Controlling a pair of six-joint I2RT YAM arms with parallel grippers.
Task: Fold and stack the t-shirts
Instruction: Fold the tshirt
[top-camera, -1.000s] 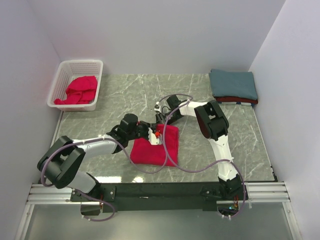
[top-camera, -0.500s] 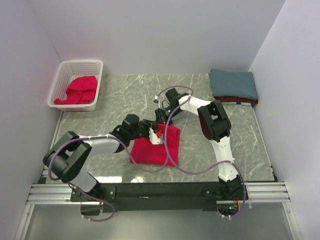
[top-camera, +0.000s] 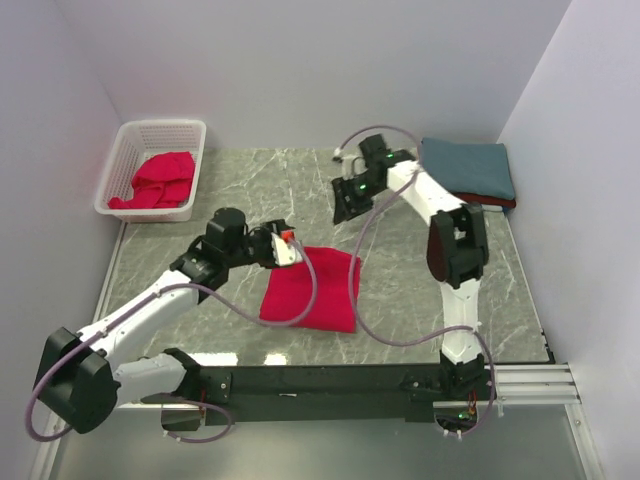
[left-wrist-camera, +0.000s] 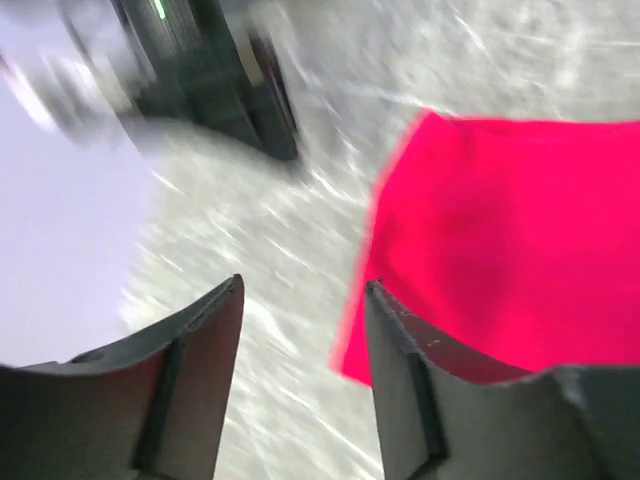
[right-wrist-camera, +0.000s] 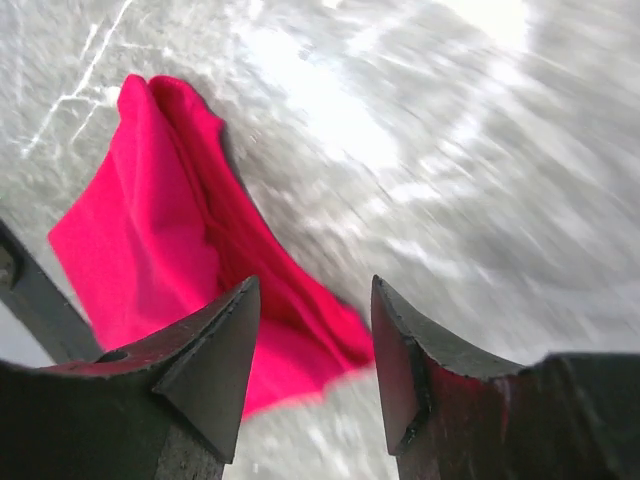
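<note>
Left claw (top-camera: 284, 244) hangs just beside the far left corner of the folded red t-shirt (top-camera: 312, 290). Its two fingers are spread moderately, with nothing between them. In its own blurred wrist view the gap between the fingers frames bare grey marbled worktop (top-camera: 510, 290), and the shirt's left edge runs past the right-hand finger. Whether a finger brushes the cloth cannot be told.

That shirt lies flat on the worktop as a neat, roughly square red packet, between the two arms.

Beyond the shirt's far edge and apart from it is the right claw (top-camera: 347, 208), pointing down at the worktop. Its fingers stand open and empty. Its wrist view, also smeared, shows the shirt off to the lower left with part of it in the gap.

Far left of the shirt, at the back corner, a white lattice basket (top-camera: 150, 130) holds a crumpled red t-shirt (top-camera: 158, 180). Far right of the shirt, against the back wall, a folded teal-blue t-shirt (top-camera: 468, 165) lies on top of a darker red t-shirt (top-camera: 482, 201).
</note>
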